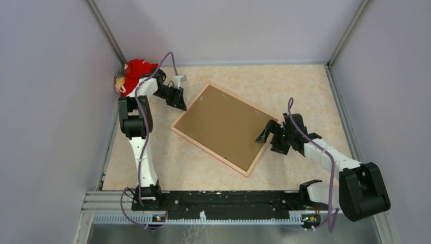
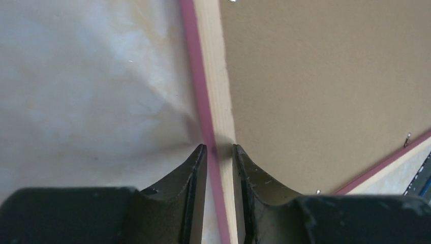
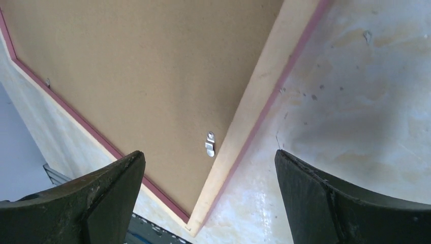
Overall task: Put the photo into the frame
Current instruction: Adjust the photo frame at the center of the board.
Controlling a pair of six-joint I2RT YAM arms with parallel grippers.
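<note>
The left pincer (image 2: 219,150) straddles the upper-left rim of the frame (image 2: 211,76); the right pincer (image 3: 208,153) gapes wide above its right corner. The frame lies back-up, brown backing board (image 1: 223,127) showing, mid-picture on a beige marbled desk (image 1: 305,91) enclosed by pale grey walls (image 1: 51,76).

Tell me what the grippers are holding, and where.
The left gripper straddles the frame at its rim, jaws nearly on both sides; whether it grips cannot be told. The right gripper is open, holding nothing.
</note>
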